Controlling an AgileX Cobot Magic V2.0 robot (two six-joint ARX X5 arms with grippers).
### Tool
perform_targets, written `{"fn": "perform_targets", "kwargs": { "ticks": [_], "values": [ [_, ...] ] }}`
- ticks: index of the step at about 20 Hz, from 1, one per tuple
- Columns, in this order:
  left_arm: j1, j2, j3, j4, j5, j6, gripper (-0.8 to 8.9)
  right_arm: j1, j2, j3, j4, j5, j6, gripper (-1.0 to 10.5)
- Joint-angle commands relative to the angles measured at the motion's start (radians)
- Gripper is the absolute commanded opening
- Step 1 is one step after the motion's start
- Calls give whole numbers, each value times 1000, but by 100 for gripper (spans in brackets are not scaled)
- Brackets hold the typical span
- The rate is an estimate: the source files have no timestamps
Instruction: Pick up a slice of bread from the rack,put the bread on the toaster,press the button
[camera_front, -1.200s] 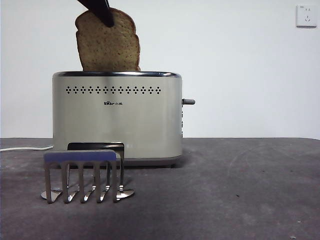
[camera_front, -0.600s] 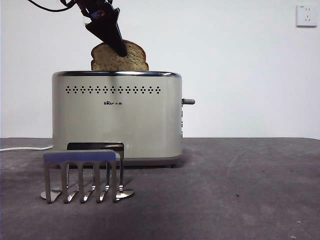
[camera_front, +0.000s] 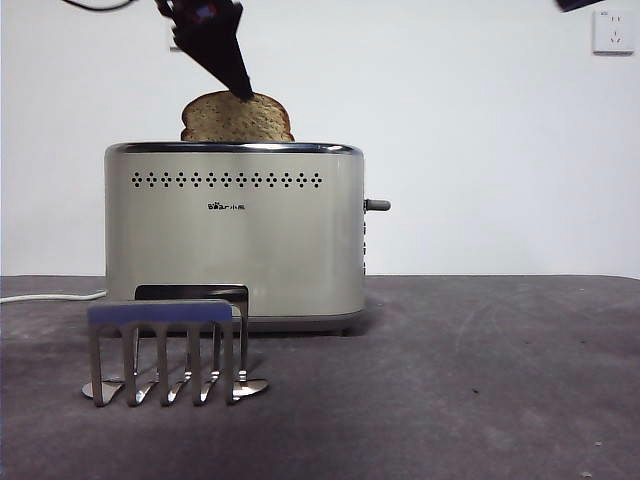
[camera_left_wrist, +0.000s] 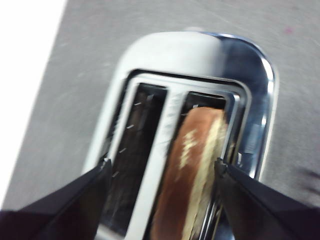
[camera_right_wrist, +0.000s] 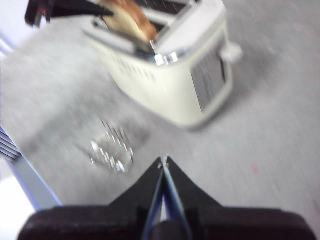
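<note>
The slice of bread (camera_front: 237, 118) stands upright in a slot of the cream toaster (camera_front: 235, 235), only its domed top showing above the chrome rim. My left gripper (camera_front: 243, 92) hangs just above it. In the left wrist view the left gripper (camera_left_wrist: 162, 165) is open, with its jaws wide on either side of the bread (camera_left_wrist: 195, 160) and apart from it. The steel rack (camera_front: 165, 350) stands in front of the toaster with no bread in it. The button (camera_front: 378, 204) sticks out of the toaster's right end. My right gripper (camera_right_wrist: 164, 161) is shut and empty, high above the table.
A white cord (camera_front: 50, 296) runs off left behind the toaster. A wall socket (camera_front: 612, 32) is at the top right, with a black arm tip (camera_front: 580, 4) beside it. The right wrist view shows the toaster (camera_right_wrist: 175, 75), rack (camera_right_wrist: 110, 150) and button (camera_right_wrist: 231, 51), blurred.
The bread went down into the toaster slot. My left gripper let go of it, opened and rose slightly. A black arm tip came into view at the top right.
</note>
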Motion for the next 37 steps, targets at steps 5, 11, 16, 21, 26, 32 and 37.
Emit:
{"fn": "perform_targets", "kwargs": {
  "ticks": [5,11,16,21,26,32,37],
  "values": [
    [-2,-183,14,-12,-29,-335,350,60,214,2,436,-19,295,-12],
    [-2,-341,14,-72,-23,-509,350,132,512,105,615,-8,372,-12],
    [-2,-385,14,-113,-22,-545,350,132,649,207,616,-6,372,-12],
    [-2,-400,14,-133,18,-552,350,133,747,269,618,17,372,-12],
    [-2,-400,14,-134,31,-570,350,133,840,292,649,19,372,-12],
    [-2,-400,14,-135,31,-573,350,140,882,292,682,42,367,-12],
    [-2,-400,14,-135,31,-573,350,151,910,292,683,47,345,-12]
  ]
}}
